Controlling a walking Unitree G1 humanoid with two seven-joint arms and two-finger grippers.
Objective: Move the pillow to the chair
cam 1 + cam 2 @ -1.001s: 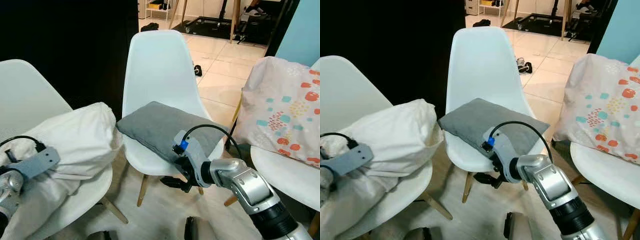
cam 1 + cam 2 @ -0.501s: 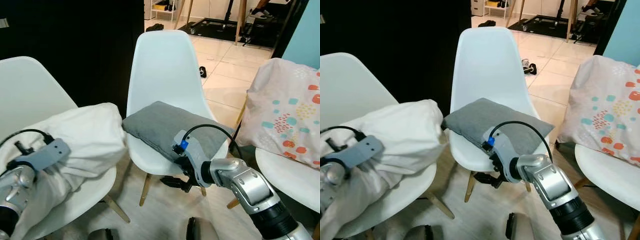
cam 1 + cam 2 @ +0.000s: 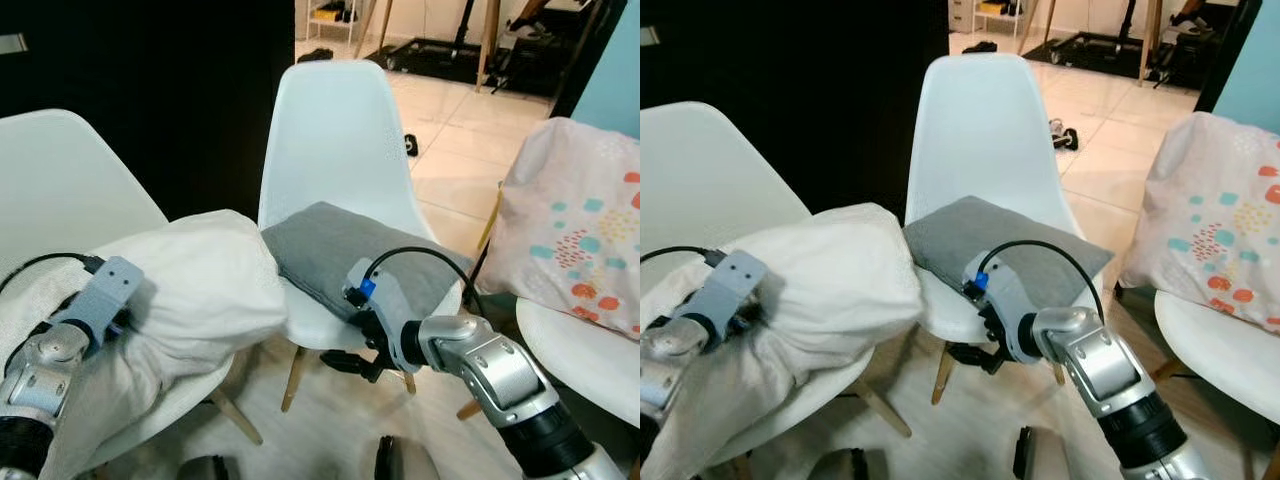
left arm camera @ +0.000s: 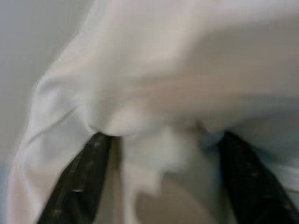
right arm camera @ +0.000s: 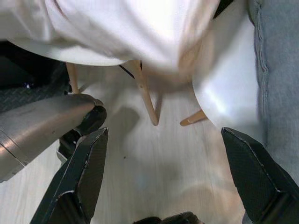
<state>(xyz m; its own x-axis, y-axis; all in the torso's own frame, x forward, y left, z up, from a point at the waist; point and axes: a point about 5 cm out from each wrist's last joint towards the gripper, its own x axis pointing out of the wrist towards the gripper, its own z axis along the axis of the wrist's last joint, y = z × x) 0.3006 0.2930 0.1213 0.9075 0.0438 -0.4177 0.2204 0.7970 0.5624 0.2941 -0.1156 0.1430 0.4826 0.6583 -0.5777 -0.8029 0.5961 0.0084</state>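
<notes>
While I look down from the head camera, the lines read as follows.

Pillow: the white pillow (image 3: 190, 290) lies over the seat of the left chair (image 3: 60, 180), its long axis running from my left forearm toward the middle chair (image 3: 335, 130), with the bulging far end pointing at that seat and overhanging its near left edge.

Left gripper: my left gripper (image 4: 154, 154) is pushed into the white cloth; the wrist view shows both black fingers (image 4: 79, 182) spread with a fold of pillow bunched between them, so I read it as clamped on the fabric.

Right gripper: my right gripper (image 5: 163, 182) hangs below the front edge of the middle seat, fingers wide apart, holding nothing, over bare floor (image 5: 154, 163) and wooden chair legs (image 5: 145, 91).

Middle seat: a grey cushion (image 3: 350, 255) covers most of it, set diagonally; a bare white rim shows at the front.

Right side: a spotted pillow (image 3: 580, 235) rests on the right chair (image 3: 580, 350).

Room: open floor lies between the chairs' legs.
</notes>
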